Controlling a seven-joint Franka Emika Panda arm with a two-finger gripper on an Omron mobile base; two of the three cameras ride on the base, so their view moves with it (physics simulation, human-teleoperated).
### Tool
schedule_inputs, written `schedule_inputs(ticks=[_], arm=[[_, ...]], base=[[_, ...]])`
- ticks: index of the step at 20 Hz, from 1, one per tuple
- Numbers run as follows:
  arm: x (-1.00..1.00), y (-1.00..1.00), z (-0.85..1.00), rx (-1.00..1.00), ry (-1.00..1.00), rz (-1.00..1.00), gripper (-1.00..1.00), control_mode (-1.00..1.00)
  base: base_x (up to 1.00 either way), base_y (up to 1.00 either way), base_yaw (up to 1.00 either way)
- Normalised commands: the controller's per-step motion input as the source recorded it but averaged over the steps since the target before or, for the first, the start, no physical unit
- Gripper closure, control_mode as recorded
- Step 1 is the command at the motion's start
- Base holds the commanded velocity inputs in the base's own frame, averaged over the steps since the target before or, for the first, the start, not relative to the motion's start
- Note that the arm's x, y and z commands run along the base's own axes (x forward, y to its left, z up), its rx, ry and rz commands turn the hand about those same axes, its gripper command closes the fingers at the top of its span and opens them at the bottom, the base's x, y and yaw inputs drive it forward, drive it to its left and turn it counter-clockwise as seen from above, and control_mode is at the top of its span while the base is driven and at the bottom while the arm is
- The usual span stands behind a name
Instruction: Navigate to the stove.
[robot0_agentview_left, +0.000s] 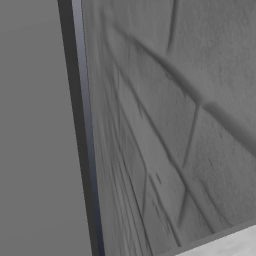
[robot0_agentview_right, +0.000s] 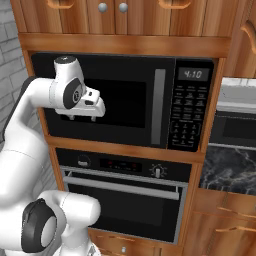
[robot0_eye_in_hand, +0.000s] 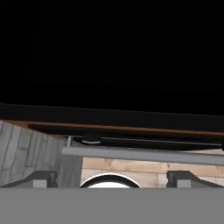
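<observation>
The stove is out of view. My white arm rises at the left of the right base view, and my gripper (robot0_agentview_right: 81, 118) hangs in front of the black microwave (robot0_agentview_right: 125, 100), pointing down. In the hand view my gripper (robot0_eye_in_hand: 112, 179) is open; its two dark fingertips (robot0_eye_in_hand: 41, 179) stand far apart with nothing between them. Past them lie the black appliance front and a grey handle bar (robot0_eye_in_hand: 144, 155).
A built-in oven (robot0_agentview_right: 125, 192) sits under the microwave in a wooden cabinet column (robot0_agentview_right: 125, 44). To the right is a dark marble counter (robot0_agentview_right: 230, 170). A grey brick wall (robot0_agentview_right: 10, 55) stands at the left. The left base view is up close to a grey wall (robot0_agentview_left: 175, 125) and a dark upright edge (robot0_agentview_left: 80, 130).
</observation>
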Motion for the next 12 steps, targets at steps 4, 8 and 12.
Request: schedule_inputs(ticks=[4,8,12], arm=[[0.00,0.00,0.00,0.00,0.00,0.00,-1.00,-1.00],[0.00,0.00,0.00,0.00,0.00,0.00,-1.00,-1.00],[0.00,0.00,0.00,0.00,0.00,0.00,-1.00,-1.00]], base=[[0.00,0.00,0.00],[0.00,0.00,0.00],[0.00,0.00,0.00]])
